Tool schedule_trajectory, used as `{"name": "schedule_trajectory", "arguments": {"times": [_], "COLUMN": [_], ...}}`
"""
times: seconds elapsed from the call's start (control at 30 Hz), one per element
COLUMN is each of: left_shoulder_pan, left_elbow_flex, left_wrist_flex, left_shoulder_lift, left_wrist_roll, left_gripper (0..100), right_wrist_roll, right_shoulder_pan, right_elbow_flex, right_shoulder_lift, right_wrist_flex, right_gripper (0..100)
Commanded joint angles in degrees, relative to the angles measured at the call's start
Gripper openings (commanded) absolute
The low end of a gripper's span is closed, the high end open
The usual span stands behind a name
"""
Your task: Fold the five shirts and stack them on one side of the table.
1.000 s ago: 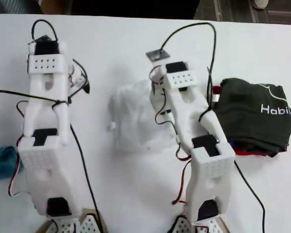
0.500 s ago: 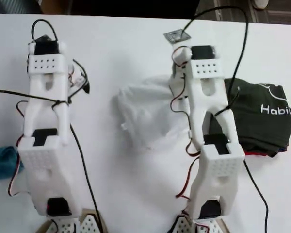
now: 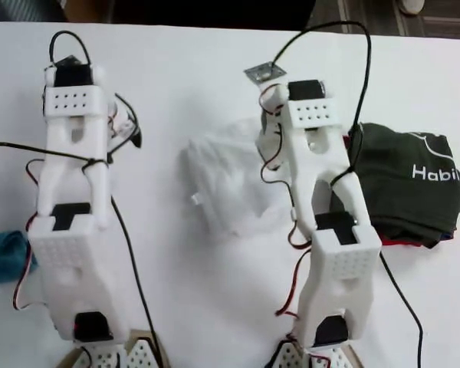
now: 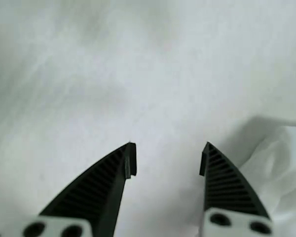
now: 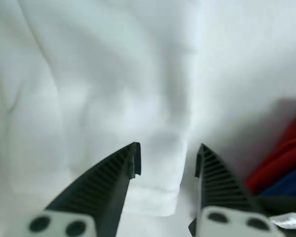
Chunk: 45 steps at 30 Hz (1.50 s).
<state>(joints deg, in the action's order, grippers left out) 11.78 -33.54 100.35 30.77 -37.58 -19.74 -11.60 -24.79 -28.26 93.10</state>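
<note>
The left gripper is open, and its two dark fingers have a wide gap between them. It hangs over bare white table. A corner of the white shirt lies just beside one finger.

The right gripper is open too and holds nothing. It hangs over the edge of the white shirt. One finger is above the cloth and the other is above the table next to it. Off to the side, a red shirt and a blue shirt peek out. A strip of table lies between them and the white shirt.

From the high view, the white shirt lies rumpled in the middle of the table, between the two arms. The right arm reaches out along its right edge. The left arm is well apart from it, on the left.

On the right side of the table sits a stack of folded shirts. A dark green shirt is on top, and the red shirt shows under it. A teal cloth lies at the far left edge, by the left arm.
</note>
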Motion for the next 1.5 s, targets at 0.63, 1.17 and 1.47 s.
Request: {"name": "schedule_trajectory", "arguments": {"times": [0.63,1.17,1.47], "left_shoulder_pan": [0.6,0.6,0.6], "left_elbow_flex": [-0.3,-0.2,-0.2], "left_wrist_flex": [0.8,0.7,0.6], "left_shoulder_lift": [-4.7,-4.6,-4.6], "left_wrist_roll": [0.4,0.4,0.4], "left_gripper": [23,23,23], "right_wrist_roll": [7.3,4.3,4.5], "right_shoulder_pan": [-3.7,-1.9,1.6], "right_elbow_flex": [-5.4,-5.2,-4.1], "right_shoulder_lift": [-13.0,0.4,-5.1], "right_wrist_flex": [-0.7,1.7,-3.6], "right_gripper": [23.1,25.5,25.6]}}
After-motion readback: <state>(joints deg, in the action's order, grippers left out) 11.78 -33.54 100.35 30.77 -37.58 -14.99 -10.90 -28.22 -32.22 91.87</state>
